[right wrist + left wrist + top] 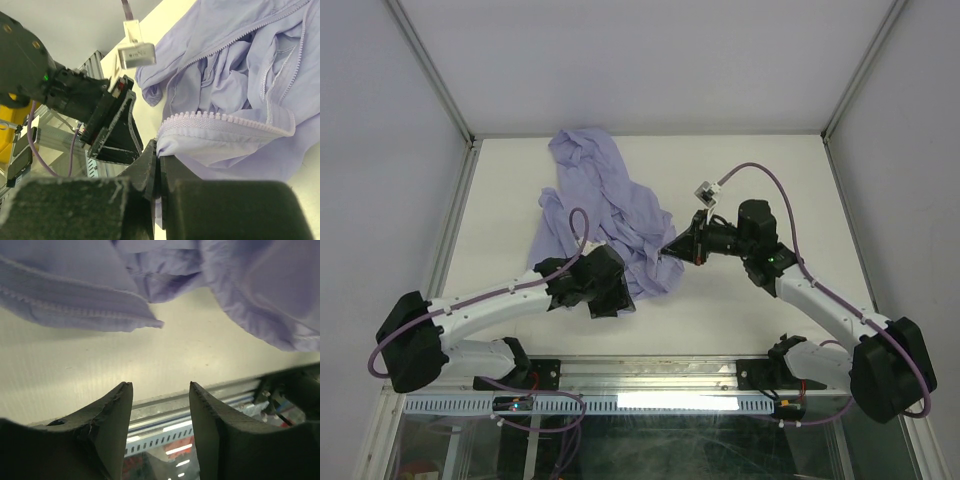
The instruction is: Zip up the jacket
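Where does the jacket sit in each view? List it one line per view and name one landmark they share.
Top external: the jacket lies crumpled left of centre, from the table's far edge toward the near middle.
Left wrist: across the top of the picture, above the open left gripper.
Right wrist: filling the right side, its edge pinched in the right gripper.
Shared landmark: the pale table.

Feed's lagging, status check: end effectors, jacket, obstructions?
Left end effector open, empty. Right end effector shut on jacket edge by zipper teeth. Jacket crumpled, unzipped. No obstruction seen.
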Available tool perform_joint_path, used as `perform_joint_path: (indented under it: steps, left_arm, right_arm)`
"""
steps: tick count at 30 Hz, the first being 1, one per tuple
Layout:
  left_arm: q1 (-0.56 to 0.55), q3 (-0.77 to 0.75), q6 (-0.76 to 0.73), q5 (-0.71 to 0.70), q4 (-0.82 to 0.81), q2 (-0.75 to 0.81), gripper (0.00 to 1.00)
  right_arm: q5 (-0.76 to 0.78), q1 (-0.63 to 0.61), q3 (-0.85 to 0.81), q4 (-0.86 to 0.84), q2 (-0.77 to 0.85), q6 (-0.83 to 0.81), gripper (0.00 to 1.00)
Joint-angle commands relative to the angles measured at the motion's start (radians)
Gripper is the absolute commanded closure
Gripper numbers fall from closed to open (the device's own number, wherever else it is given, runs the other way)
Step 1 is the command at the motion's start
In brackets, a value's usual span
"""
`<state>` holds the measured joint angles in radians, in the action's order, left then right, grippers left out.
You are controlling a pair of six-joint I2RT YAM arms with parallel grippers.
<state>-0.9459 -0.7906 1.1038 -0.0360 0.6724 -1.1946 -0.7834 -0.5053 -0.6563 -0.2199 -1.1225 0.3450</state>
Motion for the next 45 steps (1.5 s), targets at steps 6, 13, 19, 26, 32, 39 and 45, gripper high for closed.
perform_joint_path:
  steps: [6,13,19,26,32,39,45]
  left_arm:
    - [-0.032,-0.047,0.118,-0.180,0.017,-0.151,0.53]
    - [-0.031,-0.116,0.090,-0.211,-0.018,-0.310,0.51]
    - [-0.031,-0.135,0.083,-0.233,-0.010,-0.380,0.49]
    - [-0.033,-0.184,0.058,-0.229,0.062,-0.443,0.48]
    - [-0.033,-0.232,0.077,-0.240,0.185,-0.334,0.46]
    - [-0.037,-0.187,0.128,-0.226,0.226,-0.265,0.64]
    - [-0.037,-0.200,0.094,-0.222,0.192,-0.313,0.70]
  right_arm:
    - [0.002,0.003,0.014,-0.014,0.061,-0.031,1.00]
    - [-0.023,0.005,0.014,-0.002,0.066,-0.041,1.00]
    - [-0.037,0.010,0.015,0.006,0.068,-0.049,1.00]
    - [-0.042,0.014,0.022,0.008,0.069,-0.053,1.00]
    - [-0.042,0.014,0.019,0.031,0.080,-0.068,1.00]
    - [-0.038,0.015,0.027,0.036,0.081,-0.069,1.00]
    - [-0.038,0.015,0.029,0.041,0.080,-0.072,1.00]
